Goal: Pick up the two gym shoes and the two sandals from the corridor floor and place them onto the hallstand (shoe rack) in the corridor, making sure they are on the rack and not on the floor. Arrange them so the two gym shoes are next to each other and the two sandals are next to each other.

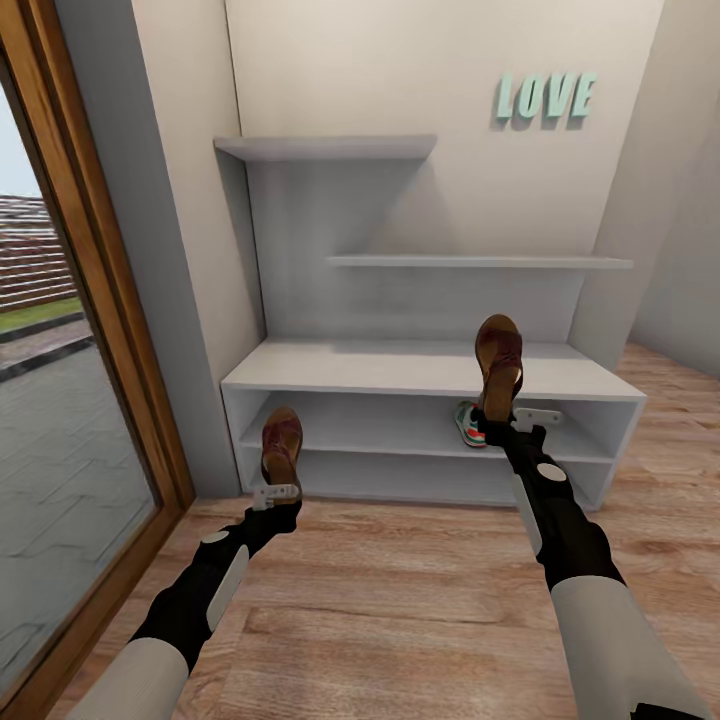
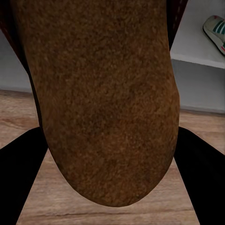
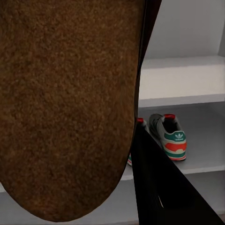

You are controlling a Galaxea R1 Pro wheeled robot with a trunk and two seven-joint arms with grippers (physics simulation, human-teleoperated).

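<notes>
Brown sandals: two, one clamped per pincer, left (image 1: 277,494), right (image 1: 508,416); two sneakers (image 3: 169,138) shelved.

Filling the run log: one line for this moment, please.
left pincer: holds sandal | right pincer: holds second sandal | gym shoes: on hallstand shelf

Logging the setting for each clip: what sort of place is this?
Most likely a home entry corridor: a pale shoe rack with wall shelves above it, a plank floor, and a wood-framed glass door looking out on paving.
</notes>
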